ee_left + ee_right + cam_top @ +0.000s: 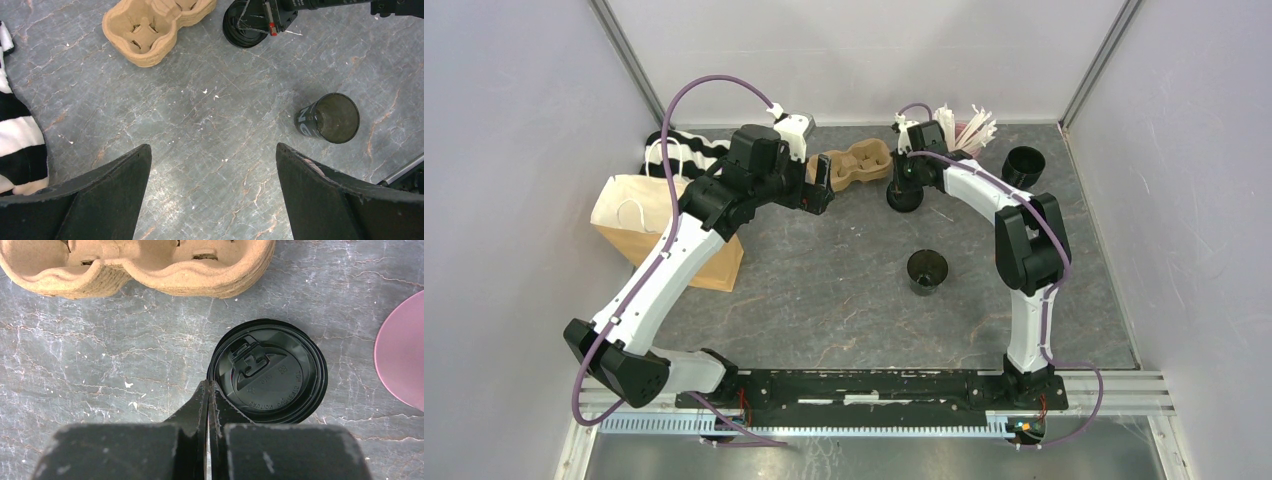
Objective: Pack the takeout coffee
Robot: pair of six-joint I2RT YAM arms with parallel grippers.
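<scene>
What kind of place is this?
Likely a robot test cell: plain walls box in a grey table, two arms bolted at its edge, a pulp carrier and paper bag as props.

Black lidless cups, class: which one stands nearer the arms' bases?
The mid-table cup; the other lidless cup sits at the far right, near the table's back corner.

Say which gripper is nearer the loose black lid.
Right. The right gripper, shut, sits at the lid's edge; the left gripper, open, is farther off, beyond the carrier tray.
</scene>
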